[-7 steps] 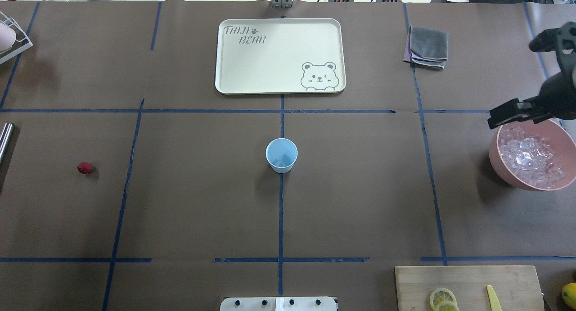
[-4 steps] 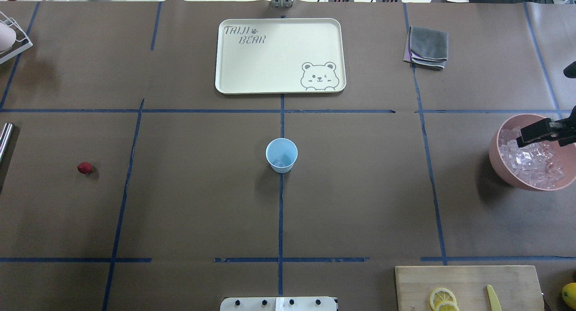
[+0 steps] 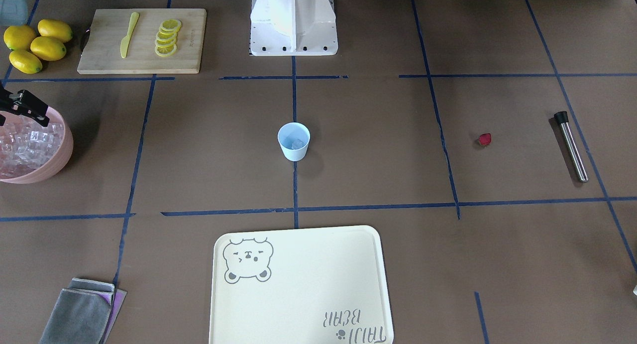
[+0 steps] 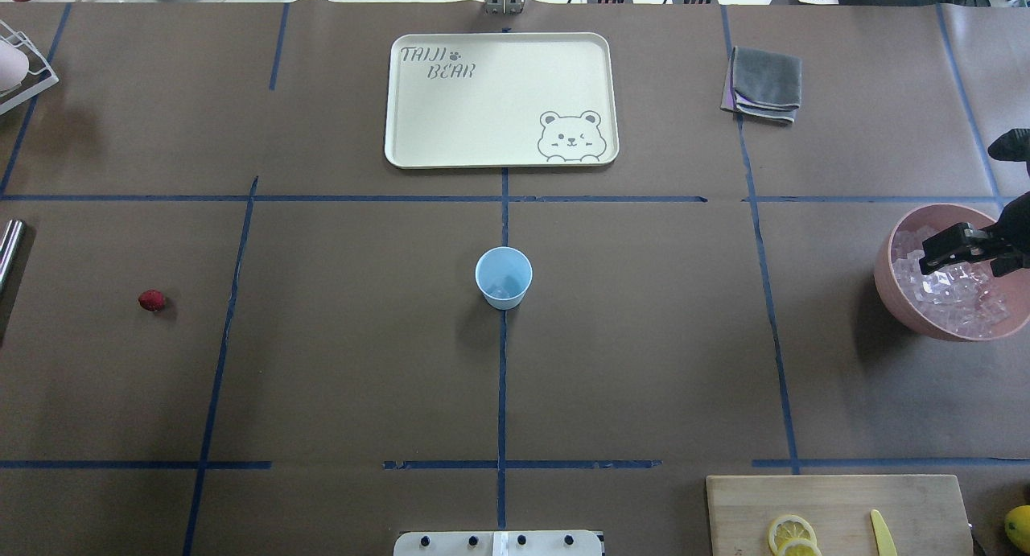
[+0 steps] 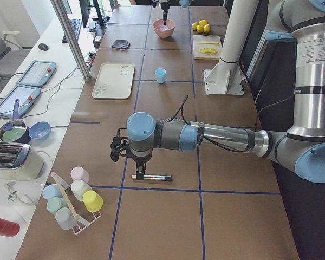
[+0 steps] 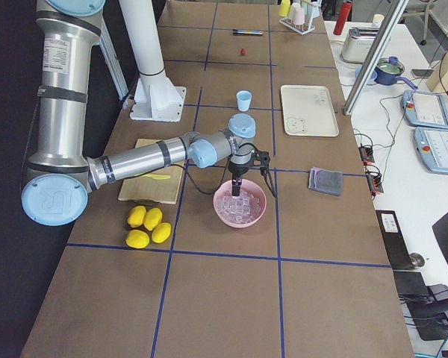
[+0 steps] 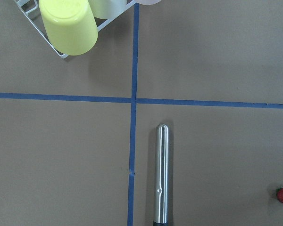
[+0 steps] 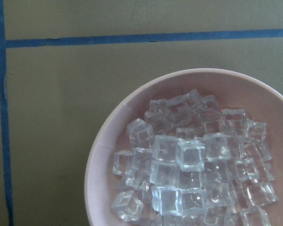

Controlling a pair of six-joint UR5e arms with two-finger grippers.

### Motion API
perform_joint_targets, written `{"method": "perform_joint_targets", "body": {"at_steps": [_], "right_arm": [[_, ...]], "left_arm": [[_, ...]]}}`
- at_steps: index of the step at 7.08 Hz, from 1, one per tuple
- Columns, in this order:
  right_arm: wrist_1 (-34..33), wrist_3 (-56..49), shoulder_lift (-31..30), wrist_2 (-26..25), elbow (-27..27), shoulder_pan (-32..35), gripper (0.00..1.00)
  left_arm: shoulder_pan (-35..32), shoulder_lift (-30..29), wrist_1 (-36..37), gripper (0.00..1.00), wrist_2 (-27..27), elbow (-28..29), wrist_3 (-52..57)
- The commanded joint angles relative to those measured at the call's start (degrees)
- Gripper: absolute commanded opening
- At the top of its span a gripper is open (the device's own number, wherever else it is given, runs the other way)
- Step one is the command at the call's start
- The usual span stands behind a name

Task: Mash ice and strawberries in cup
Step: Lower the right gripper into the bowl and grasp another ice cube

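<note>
Pink round bowl (image 4: 889, 286) heaped with clear glassy ice cubes (image 8: 188, 160) has the right gripper (image 4: 953, 250) hanging right over it. Can't tell if its fingers are spread or closed. Small pale blue cup (image 4: 503, 276) sits mid-table with a cube inside. Little dark red strawberry (image 4: 151, 300) lies well off to the left, near a steel rod (image 3: 571, 146). The left gripper (image 5: 141, 172) hovers above that, can't tell its state either.

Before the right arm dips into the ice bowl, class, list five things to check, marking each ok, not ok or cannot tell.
1. Right claw above pink bowl: ok.
2. Ice heaped in the bowl: ok.
3. Right claw open: cannot tell.
4. Cup upright, standing apart from other things: ok.
5. Strawberry in the cup: not ok, it lies on the table.
</note>
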Motion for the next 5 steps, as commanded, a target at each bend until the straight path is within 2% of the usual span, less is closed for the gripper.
{"method": "perform_joint_targets", "body": {"at_steps": [1,5], "right_arm": [[0.1,0.0,0.7,-0.1,-2.4,-2.2,0.99],[0.1,-0.2,1.0,-0.4,-3.7,-2.3,0.98]], "left_arm": [[0.0,0.0,0.0,1.00,0.0,0.0,0.0],[0.0,0.1,0.1,1.00,0.0,-0.3,0.0]]}}
